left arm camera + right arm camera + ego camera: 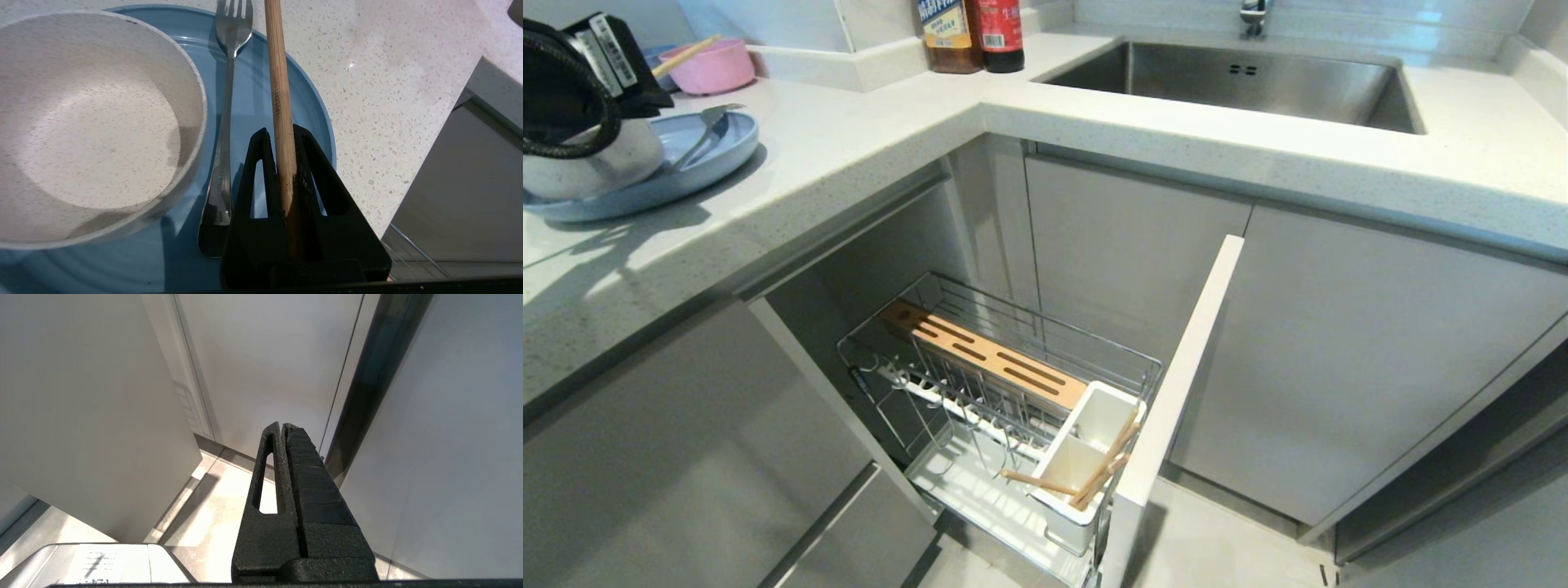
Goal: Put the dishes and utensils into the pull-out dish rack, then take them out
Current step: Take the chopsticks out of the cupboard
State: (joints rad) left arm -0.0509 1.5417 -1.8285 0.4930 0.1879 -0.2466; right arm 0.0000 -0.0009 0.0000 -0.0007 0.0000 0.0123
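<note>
My left gripper (281,130) is shut on one light-wood chopstick (278,73), which it holds over the counter at the far left. Just below it lies the light-blue plate (314,122), carrying the speckled off-white bowl (90,122) and a silver fork (229,102). In the head view the plate (698,159) sits near the counter's edge. The pull-out dish rack (1013,327) stands pulled out below, its pale front panel (1176,384) at its right end. More chopsticks (1103,474) lean in its white utensil holder (1086,433). My right gripper (282,424) hangs shut and empty low by the cabinet doors.
A pink bowl (707,65) stands behind the plate. Two sauce bottles (968,33) are at the back of the counter, beside the steel sink (1241,82). A slotted wooden strip (988,355) runs along the rack. Cabinet doors flank the rack on both sides.
</note>
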